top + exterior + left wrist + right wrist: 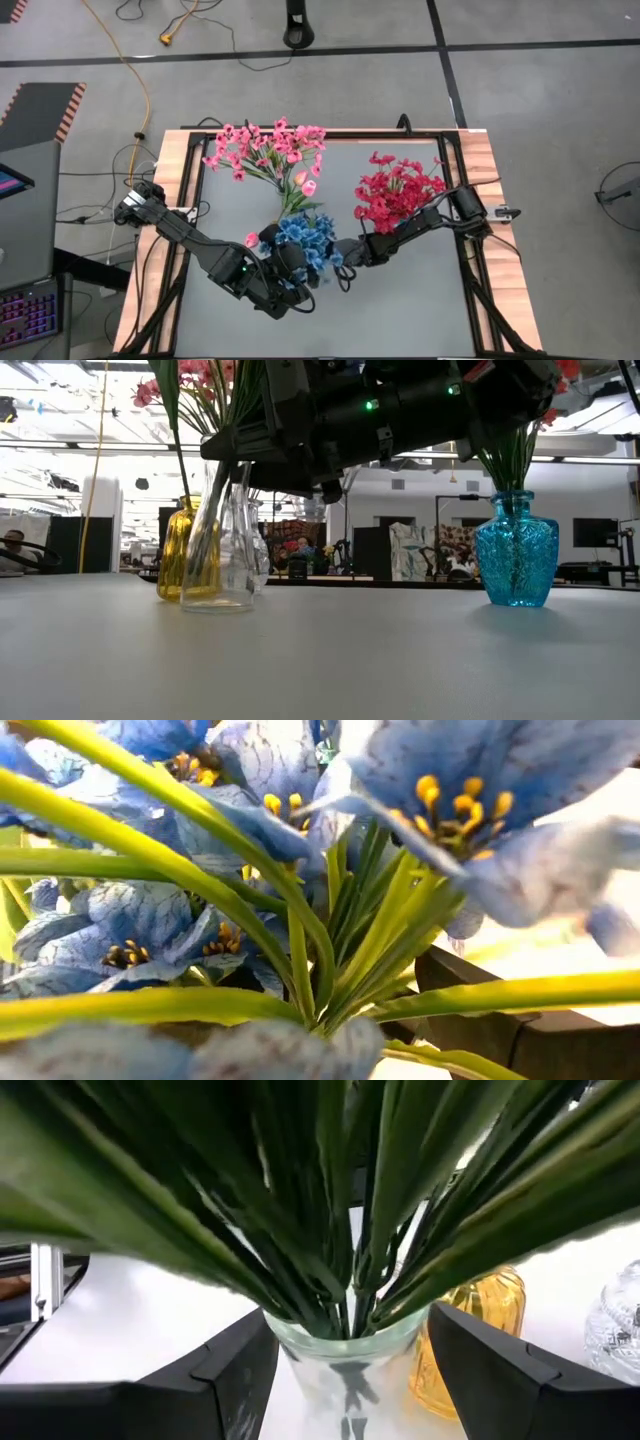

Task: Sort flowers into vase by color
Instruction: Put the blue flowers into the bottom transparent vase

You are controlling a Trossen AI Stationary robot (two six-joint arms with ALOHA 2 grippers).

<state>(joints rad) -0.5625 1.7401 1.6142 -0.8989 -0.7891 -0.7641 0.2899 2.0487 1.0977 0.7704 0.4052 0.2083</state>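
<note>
Blue flowers (308, 240) stand in a clear vase (222, 550) near the table's middle, and their blossoms (150, 910) fill the left wrist view. My right gripper (350, 1380) reaches in from the table's right and is part open around this vase (345, 1360), below the green stems. My left gripper (290, 268) comes from the left, right against the blue blossoms. Pink flowers (265, 150) stand in a yellow vase (175, 555) farther back. Red flowers (398, 190) stand in a blue vase (515, 550) on the right. My right gripper has the clear vase's neck (300, 1342) between its two fingers (230, 1380), one on each side just below the rim. The fingers come in about level from the table's right. The vase stands upright with its base (220, 605) on the table.
A second clear, textured glass vase (620, 1320) stands by the yellow vase (480, 1330). A single pink blossom (251, 240) shows beside the blue bunch. The near half of the grey tabletop (400, 320) holds only the arms. A dark frame (470, 260) edges the table.
</note>
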